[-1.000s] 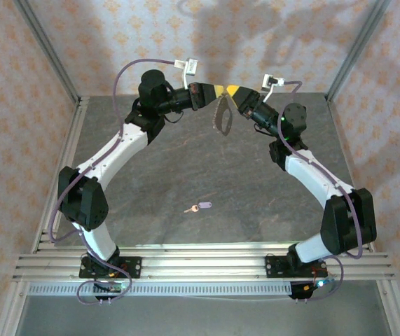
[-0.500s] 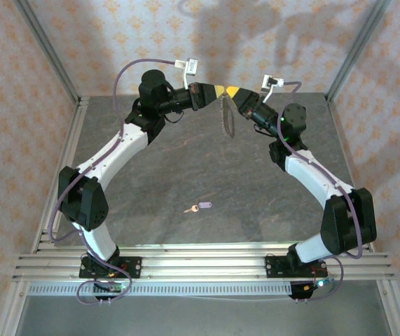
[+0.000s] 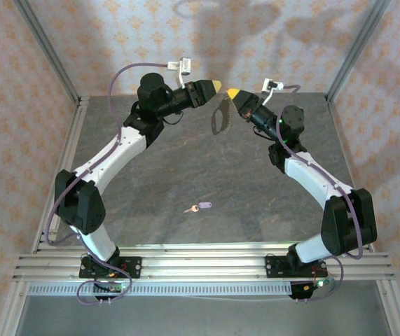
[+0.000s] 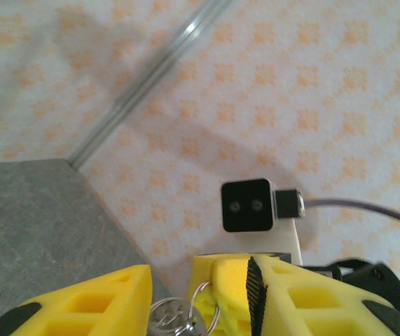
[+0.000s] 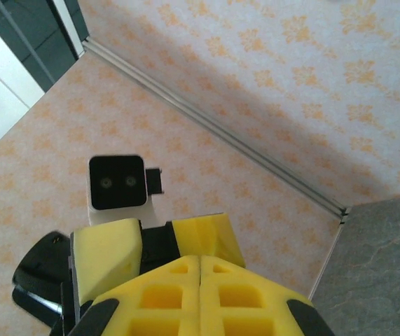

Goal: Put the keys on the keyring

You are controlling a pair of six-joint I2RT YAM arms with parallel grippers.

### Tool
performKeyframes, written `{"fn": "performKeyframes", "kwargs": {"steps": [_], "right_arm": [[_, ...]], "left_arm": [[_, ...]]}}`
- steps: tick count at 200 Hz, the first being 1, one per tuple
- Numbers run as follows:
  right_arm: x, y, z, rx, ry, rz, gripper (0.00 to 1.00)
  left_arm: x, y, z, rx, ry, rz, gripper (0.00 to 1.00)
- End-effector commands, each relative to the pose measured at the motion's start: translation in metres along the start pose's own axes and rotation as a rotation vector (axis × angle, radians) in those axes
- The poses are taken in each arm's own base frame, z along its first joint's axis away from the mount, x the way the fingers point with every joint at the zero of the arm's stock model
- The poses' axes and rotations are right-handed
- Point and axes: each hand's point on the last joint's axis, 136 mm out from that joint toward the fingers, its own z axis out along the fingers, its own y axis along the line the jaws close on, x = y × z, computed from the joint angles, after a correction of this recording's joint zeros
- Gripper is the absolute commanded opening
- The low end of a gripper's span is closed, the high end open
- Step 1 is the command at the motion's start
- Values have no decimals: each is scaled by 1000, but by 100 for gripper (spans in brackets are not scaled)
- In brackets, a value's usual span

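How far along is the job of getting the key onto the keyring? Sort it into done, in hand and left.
Done: the thin tan-brown oval keyring is off the table, hanging from the shut right gripper. In hand: the left gripper is open beside it. Left: the tiny lilac-headed brass key lies on the grey table, unthreaded.

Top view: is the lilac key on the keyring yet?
No, the key lies on the table, well apart from the keyring hanging at the right gripper.

No legible text, label or number anywhere.
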Motion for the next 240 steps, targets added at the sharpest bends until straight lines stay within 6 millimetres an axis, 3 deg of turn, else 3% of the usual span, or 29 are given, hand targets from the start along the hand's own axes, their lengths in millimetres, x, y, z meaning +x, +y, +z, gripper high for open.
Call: {"fn": "performKeyframes", "kwargs": {"steps": [1,39,112,240], "right_arm": [[-14,29,-7,-62,-75,-58,0],[-25,34,-10,-87,-157,-29,0],[-29,41,-5,-128,-216,33,0],[-22,39,-1,-138,-195,63,0]], "left_arm": [[-29,-10,-17,-25,-158,-39,42],[-22,-7,-19,-46,-191,-88,42],[1,-12,1,-20,-155,-110,35],[5,-18,17,13,-162,-118,34]]}}
